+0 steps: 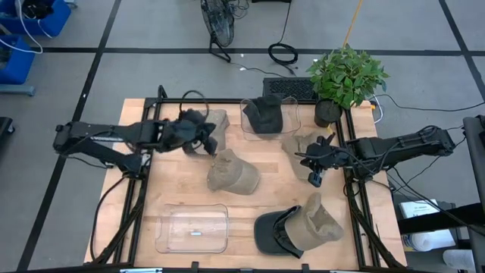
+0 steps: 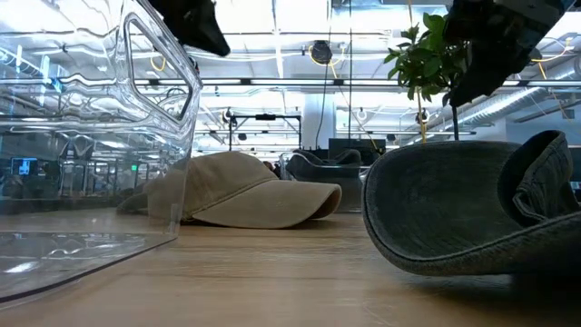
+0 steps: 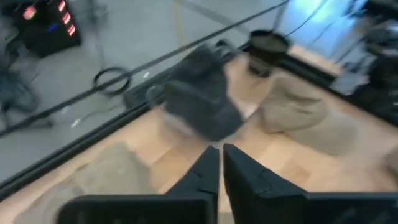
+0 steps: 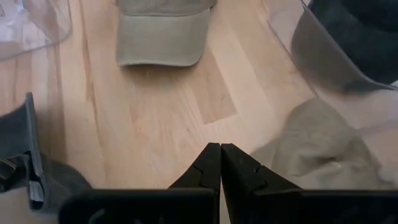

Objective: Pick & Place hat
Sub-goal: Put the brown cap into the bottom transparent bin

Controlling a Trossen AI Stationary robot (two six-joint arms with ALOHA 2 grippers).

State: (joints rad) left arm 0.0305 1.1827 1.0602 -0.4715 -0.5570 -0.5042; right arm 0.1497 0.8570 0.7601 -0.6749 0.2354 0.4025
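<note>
Several hats lie on the table. A tan cap [image 1: 231, 173] [image 2: 245, 191] [image 4: 163, 31] rests on its brim and crown at mid-table. A dark hat [image 1: 265, 114] [image 3: 202, 99] sits in a clear bin at the far edge. A tan hat [image 1: 303, 142] [image 4: 317, 146] lies right of it, and another tan hat [image 1: 218, 121] lies to the far left. A dark cap with a tan hat on it [image 1: 299, 227] [image 2: 472, 209] lies near right. My left gripper [image 1: 201, 138] [image 3: 219, 152] hovers shut over the far-left tan hat. My right gripper [image 1: 307, 159] [image 4: 219, 149] hovers shut beside the right tan hat.
A clear bin [image 1: 192, 227] [image 2: 91, 136] stands at the near left of the table. A potted plant [image 1: 345, 80] stands at the far right corner. Bare wood [image 1: 273, 182] shows between the middle cap and the right hats. Black frame rails run along both sides.
</note>
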